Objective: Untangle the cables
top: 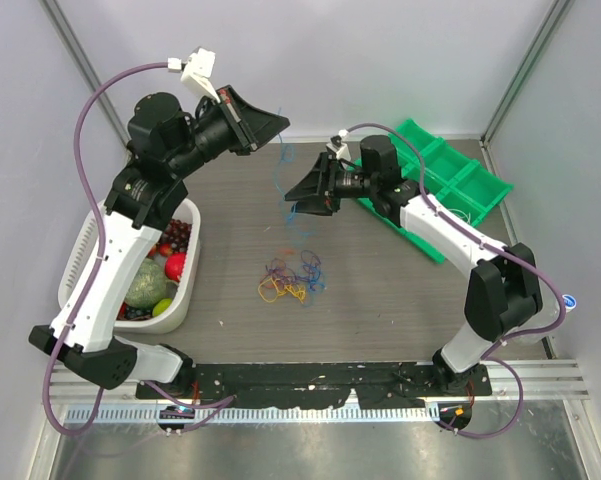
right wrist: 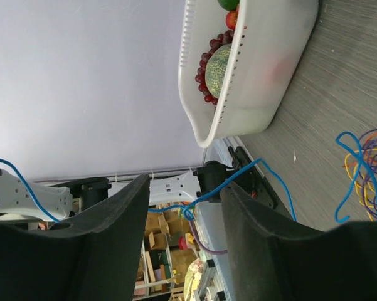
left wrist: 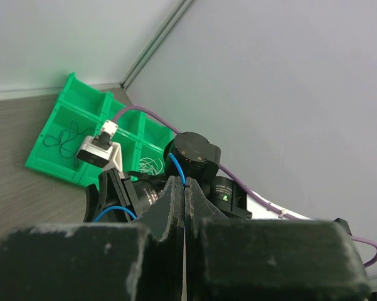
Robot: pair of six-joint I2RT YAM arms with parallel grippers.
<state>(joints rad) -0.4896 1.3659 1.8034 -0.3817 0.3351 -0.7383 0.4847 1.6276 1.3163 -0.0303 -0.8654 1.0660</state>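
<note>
**A:** Jaws first. Top view: the left gripper [top: 280, 125] is raised and clenched on one blue cable [top: 279, 170]. The right gripper [top: 295, 195] sits lower, at the same strand's lower run. The other cables [top: 292, 278] lie knotted on the table [top: 380, 300], between the arms and apart from both.

**B:** Containers?

**A:** A white basket [top: 80, 255] on the left, holding fruit [top: 150, 285]. A green tray [top: 480, 185] at the far right.

**B:** Left wrist view?

**A:** The fingers are pressed flat together, and the blue cable runs into the seam. In the tray, a dark strand [left wrist: 66, 138] lies in one compartment and a pale strand [left wrist: 149, 165] in another.

**B:** Right wrist view?

**A:** The jaws are parted and hold nothing. The blue cable crosses the gap; I cannot tell whether it touches either finger. The basket shows grapes [right wrist: 210, 69] and a melon [right wrist: 221, 63]. The tangle sits at the frame edge.

**B:** Risks?

**A:** My judgement only. The strand is thin and slack, so it could slide out of the gap before the right jaws meet. If its far end is snagged in the tangle, a pull would drag the heap or tighten the knot.
</note>
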